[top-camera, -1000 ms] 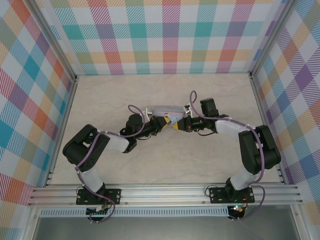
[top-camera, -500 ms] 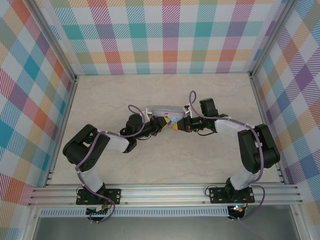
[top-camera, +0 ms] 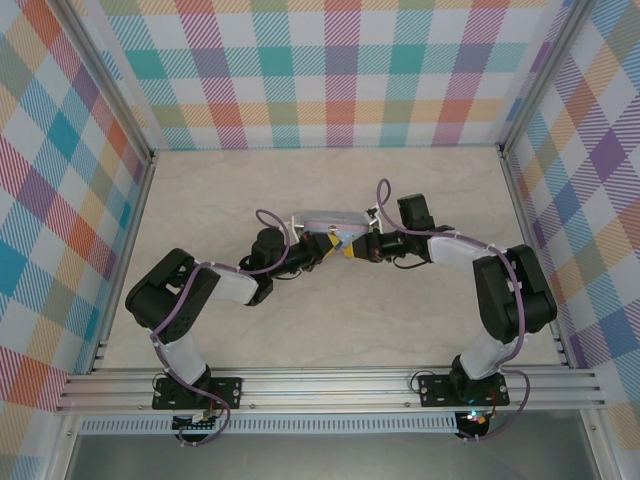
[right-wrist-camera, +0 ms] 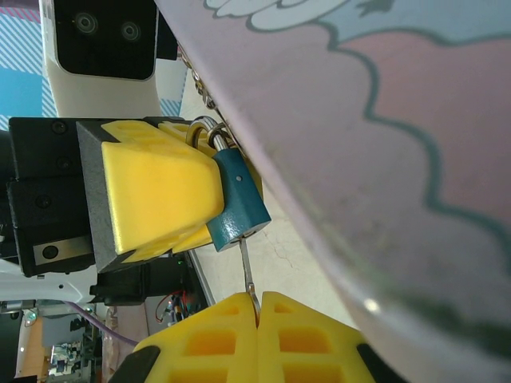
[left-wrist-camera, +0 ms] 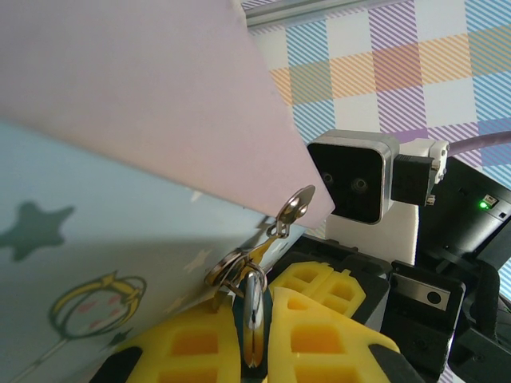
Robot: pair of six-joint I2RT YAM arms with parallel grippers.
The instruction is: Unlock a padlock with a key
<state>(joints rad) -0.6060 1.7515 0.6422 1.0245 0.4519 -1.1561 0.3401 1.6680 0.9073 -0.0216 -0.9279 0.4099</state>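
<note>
One padlock [right-wrist-camera: 235,201] hangs on the tin [right-wrist-camera: 399,159] (key [right-wrist-camera: 247,275] at its base).

Right claw [right-wrist-camera: 257,307], lower edge: its two yellow fingers are pressed together on the thin shaft of the key [right-wrist-camera: 247,271]. The key rises into the underside of the blue padlock [right-wrist-camera: 238,203]. From the left, the left claw [right-wrist-camera: 200,179] clamps the padlock body between its yellow fingers. The silvery shackle [right-wrist-camera: 211,132] meets the edge of the cartoon-printed tin [right-wrist-camera: 383,159], which occupies the upper right. Pale desk [right-wrist-camera: 297,267] lies beneath.
</note>
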